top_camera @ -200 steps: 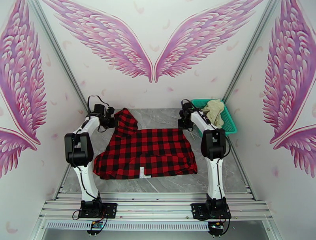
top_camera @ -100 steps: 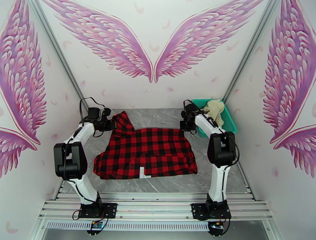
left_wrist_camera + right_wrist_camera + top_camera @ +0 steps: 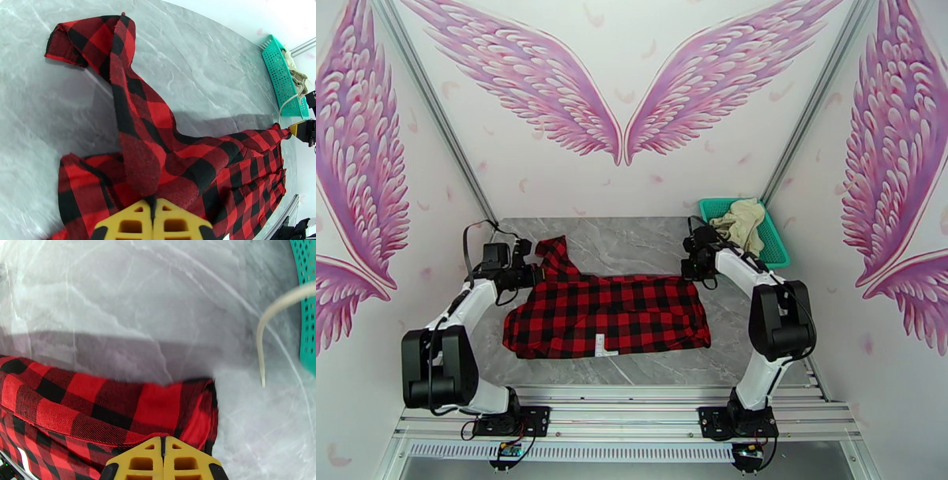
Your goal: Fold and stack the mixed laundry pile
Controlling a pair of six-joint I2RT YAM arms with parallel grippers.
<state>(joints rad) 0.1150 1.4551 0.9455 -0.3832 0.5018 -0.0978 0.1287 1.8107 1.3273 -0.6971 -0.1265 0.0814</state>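
Note:
The red-and-black check shirt (image 3: 612, 312) lies spread on the grey table, its white label (image 3: 602, 344) near the front hem. My left gripper (image 3: 524, 273) is shut on the shirt's far left edge, where a sleeve (image 3: 118, 71) trails off toward the back. In the left wrist view the yellow fingers (image 3: 130, 223) meet with cloth pinched between them. At the far right corner of the shirt (image 3: 118, 405) my right gripper (image 3: 697, 267) is also shut on the cloth. The cream garment (image 3: 743, 220) sits bunched in the teal basket (image 3: 779, 248).
The teal basket (image 3: 279, 75) stands at the table's back right corner, close behind my right arm. A pale cord (image 3: 272, 311) hangs from it over the table. Bare grey table (image 3: 632, 237) lies beyond the shirt. Walls close in on both sides.
Both grippers have drawn the shirt's far edge toward the near side, so the body looks shorter. The arms' elbows have swung outward. The sleeve at the left has been dragged along.

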